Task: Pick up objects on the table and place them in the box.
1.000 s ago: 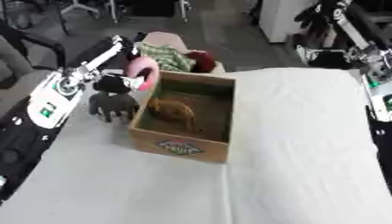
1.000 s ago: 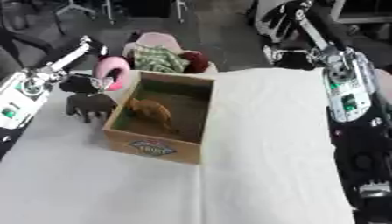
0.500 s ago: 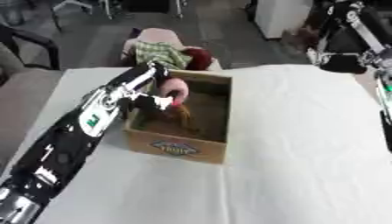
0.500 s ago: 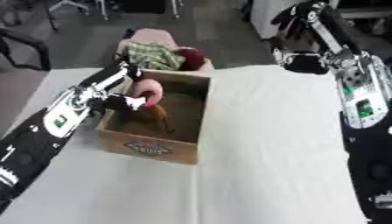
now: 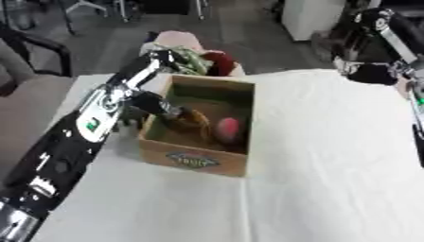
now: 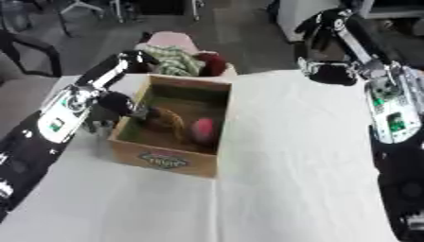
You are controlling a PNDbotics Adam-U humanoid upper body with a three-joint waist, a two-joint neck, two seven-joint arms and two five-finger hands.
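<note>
A wooden box (image 5: 195, 159) stands on the white table (image 5: 331, 179), left of centre. Inside lie a brown toy animal (image 5: 195, 121) and a pink round object (image 5: 228, 128). My left hand (image 5: 155, 105) reaches over the box's left wall and hovers there, next to the brown animal and apart from the pink object; its fingers look relaxed and hold nothing. A dark grey toy animal (image 6: 100, 125) stands on the table just outside the left wall, partly hidden by my arm. My right hand (image 6: 331, 73) hangs above the table's far right edge, its black and silver parts clearly seen.
Behind the box, past the table's far edge, a pink seat (image 5: 175, 38) holds a green plaid cloth (image 5: 190, 60) and a red item (image 5: 220, 61). A dark chair (image 5: 33, 47) stands at the far left. White tablecloth spreads right of and in front of the box.
My left hand has come down over the box and let go of the pink object, which now lies beside the brown animal. The camera has shifted.
</note>
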